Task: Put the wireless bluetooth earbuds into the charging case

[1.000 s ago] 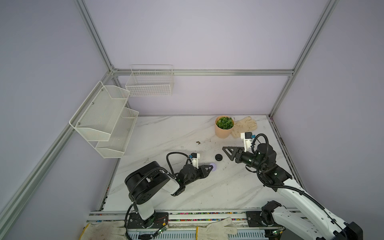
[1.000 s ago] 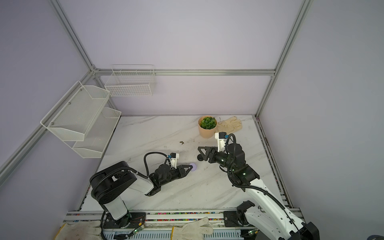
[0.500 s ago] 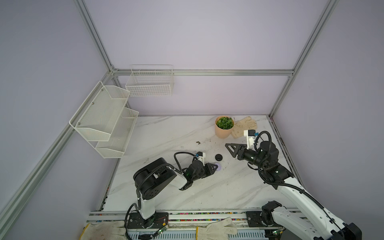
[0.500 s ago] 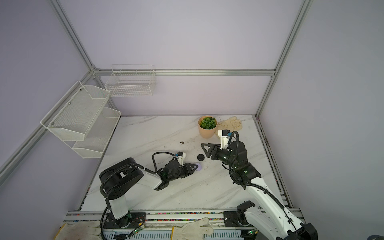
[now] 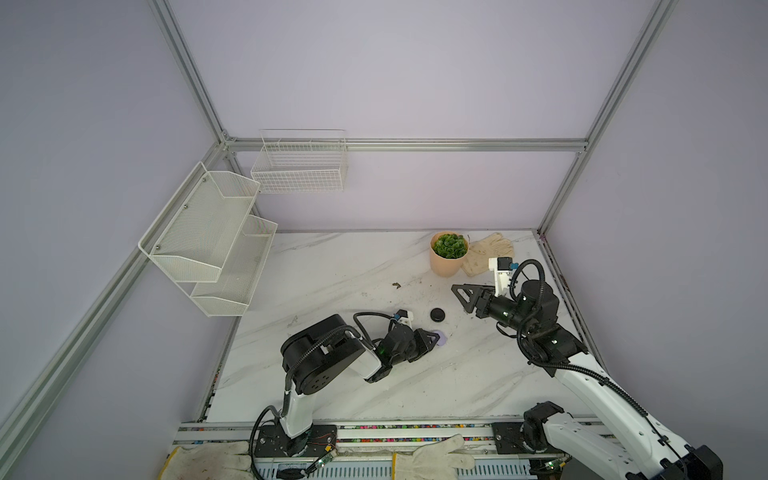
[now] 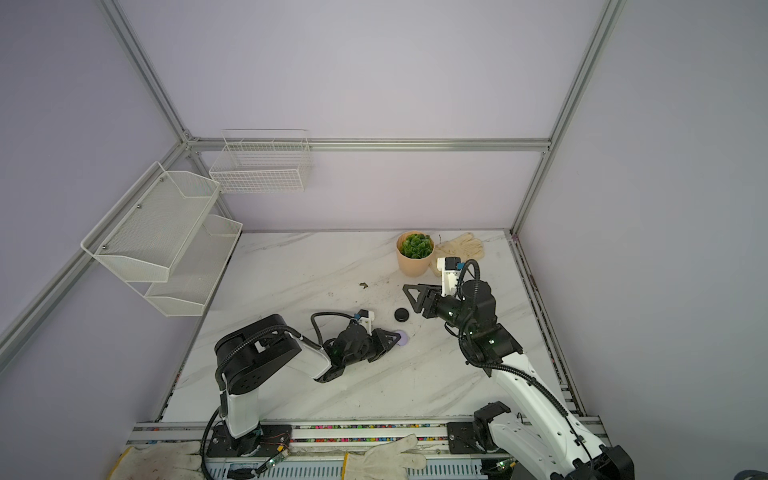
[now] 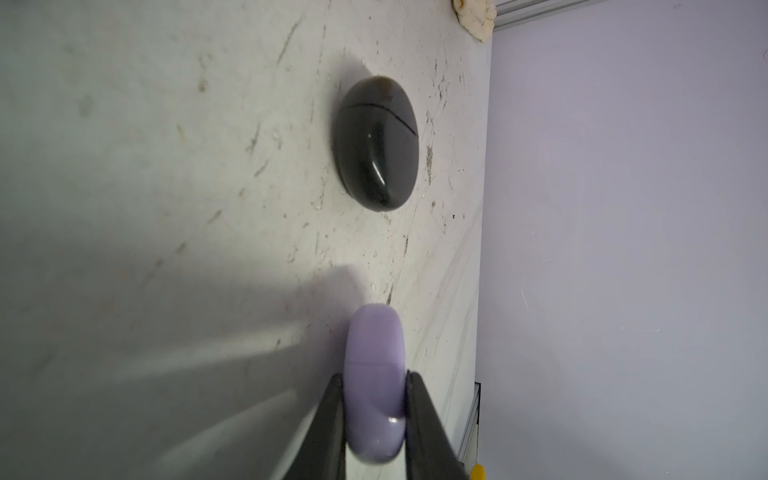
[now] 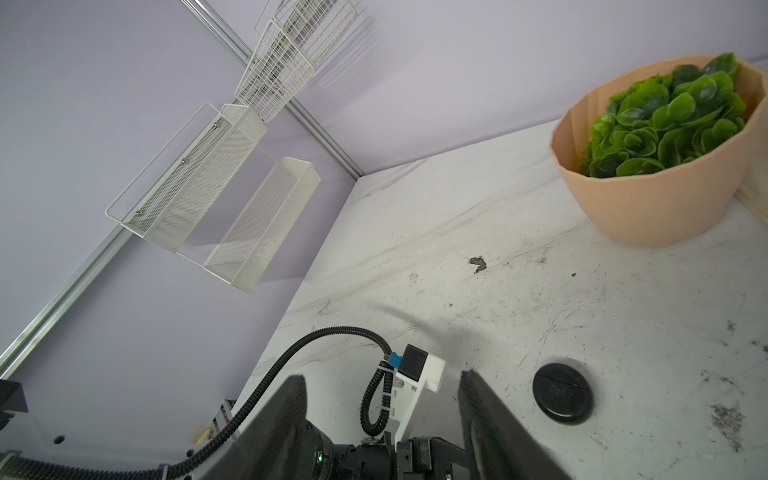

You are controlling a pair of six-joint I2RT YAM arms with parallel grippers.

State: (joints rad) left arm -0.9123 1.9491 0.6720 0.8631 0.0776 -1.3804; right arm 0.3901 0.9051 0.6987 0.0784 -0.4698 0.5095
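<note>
My left gripper [image 7: 376, 376] is shut on a closed lilac charging case [image 7: 376, 353], gripping its two flat sides, low over the marble table [image 5: 332, 266]. In both top views the lilac case [image 5: 443, 337] [image 6: 404, 337] peeks out at the tip of the left gripper [image 5: 434, 337]. A closed black charging case [image 5: 437, 314] [image 7: 376, 145] [image 8: 563, 399] lies on the table just beyond it. My right gripper [image 5: 462, 296] [image 8: 382, 376] stands open and empty, above the table to the right of the black case. The earbuds are out of view.
A tan pot with a green plant [image 5: 448, 259] and a cream glove [image 5: 490, 249] stand at the back right. A small brown debris bit [image 5: 396, 285] lies mid-table. White mesh shelves [image 5: 208, 237] and a wire basket [image 5: 299, 166] hang on the walls. Work gloves [image 5: 432, 457] lie on the front rail.
My left arm has swung to the right, carrying the lilac case closer to the black case. My right gripper has drawn back a little toward the pot, still open.
</note>
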